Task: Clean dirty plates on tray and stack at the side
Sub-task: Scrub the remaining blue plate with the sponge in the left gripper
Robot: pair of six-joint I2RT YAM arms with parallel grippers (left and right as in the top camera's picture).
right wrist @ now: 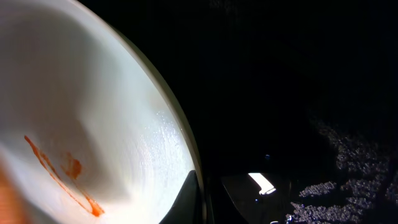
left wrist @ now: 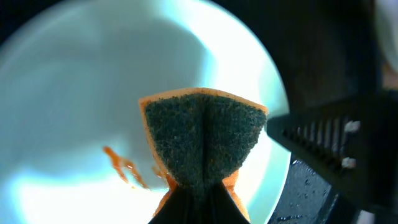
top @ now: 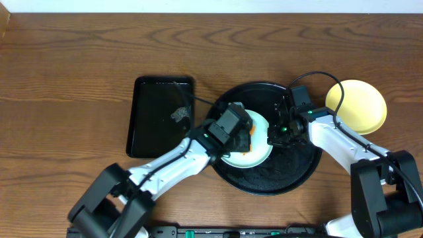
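Left gripper [left wrist: 193, 208] clamped tight on a sponge [left wrist: 202, 140], coarse dark-green scourer over orange foam, pressed onto a glossy mint plate [left wrist: 93, 93] streaked with orange-brown sauce [left wrist: 124, 169]. Left arm stretched in from near-left. Right gripper [top: 280, 129] at that plate's right rim, grip impossible to tell. Plate inside the round black tray [top: 297, 168]. Farther right, yellow plate [top: 357, 106] on the wooden table [top: 66, 59]; farther left, rectangular tray [top: 155, 135].

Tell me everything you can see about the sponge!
The sponge is orange foam with a dark green scrubby face. The left gripper pinches it at its middle, so it folds with a crease down the green side. It sits over the pale blue plate, beside orange sauce streaks, and the plate lies on the round black tray. Whether it presses on the plate I cannot tell.
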